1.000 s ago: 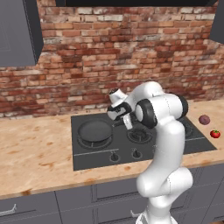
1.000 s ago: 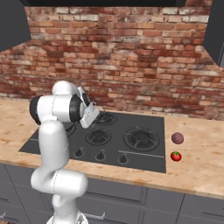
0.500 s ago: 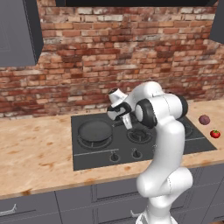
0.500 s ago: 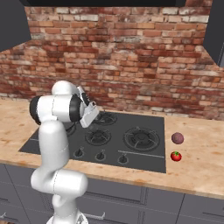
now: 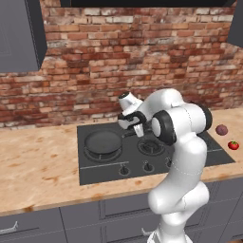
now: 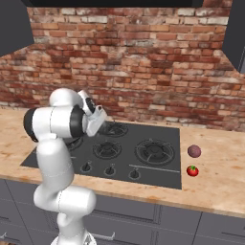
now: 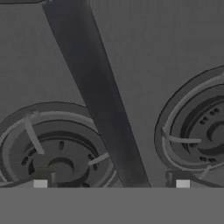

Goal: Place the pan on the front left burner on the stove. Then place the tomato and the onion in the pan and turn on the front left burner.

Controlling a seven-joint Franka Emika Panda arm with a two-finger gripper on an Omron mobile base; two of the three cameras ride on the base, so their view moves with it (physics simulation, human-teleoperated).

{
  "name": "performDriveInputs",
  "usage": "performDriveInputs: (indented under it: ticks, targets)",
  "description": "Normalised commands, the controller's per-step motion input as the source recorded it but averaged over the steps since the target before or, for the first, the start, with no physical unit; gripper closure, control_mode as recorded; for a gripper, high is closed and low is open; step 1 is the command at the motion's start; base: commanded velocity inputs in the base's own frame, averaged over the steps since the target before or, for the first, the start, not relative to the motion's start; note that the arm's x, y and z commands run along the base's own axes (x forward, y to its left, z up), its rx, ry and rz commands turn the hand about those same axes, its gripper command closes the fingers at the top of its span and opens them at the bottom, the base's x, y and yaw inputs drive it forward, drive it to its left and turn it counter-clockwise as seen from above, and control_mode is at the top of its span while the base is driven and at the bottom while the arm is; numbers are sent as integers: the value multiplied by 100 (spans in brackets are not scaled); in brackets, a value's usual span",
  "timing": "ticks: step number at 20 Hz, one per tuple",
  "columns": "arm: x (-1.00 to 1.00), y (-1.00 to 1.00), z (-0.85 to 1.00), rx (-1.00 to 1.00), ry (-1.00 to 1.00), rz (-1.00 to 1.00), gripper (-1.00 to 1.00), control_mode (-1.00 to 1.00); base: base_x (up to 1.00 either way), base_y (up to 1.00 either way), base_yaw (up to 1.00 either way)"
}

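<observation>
I saw the white arm bent sharply at the elbow, with the wrist turned down. The gripper (image 5: 134, 131) hung low, its two dark fingertips (image 7: 40, 183) set wide apart and holding nothing between them.

The stove (image 5: 156, 159) is flat black, its knobs (image 6: 109, 170) dark. The pan (image 5: 103, 142) is dark grey, its handle (image 7: 94, 92) a darker grey strip. The tomato (image 6: 192, 171) is glossy bright red with a green top; the onion (image 6: 194, 151) is dull reddish-purple. The counter (image 5: 38, 166) is mottled tan wood, the wall (image 6: 143, 62) red-brown brick with pale mortar, and the cabinets (image 5: 19, 35) grey.
</observation>
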Motion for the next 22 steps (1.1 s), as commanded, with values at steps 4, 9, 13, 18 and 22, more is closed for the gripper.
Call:
performDriveInputs:
  ticks: [4, 9, 13, 18, 22]
  targets:
    - [-2, -6, 64, 8, -1, -5, -100, -100, 0, 0, 0]
    - [-25, -34, 54, 19, 0, -16, -100, -100, 0, 0, 0]
    - [-47, -61, 23, 15, 0, -24, -100, -100, 0, 0, 0]
    - [-41, -61, 8, 10, -2, -33, -100, -100, 0, 0, 0]
    - [-10, -62, 10, 3, -2, -40, -100, -100, 0, 0, 0]
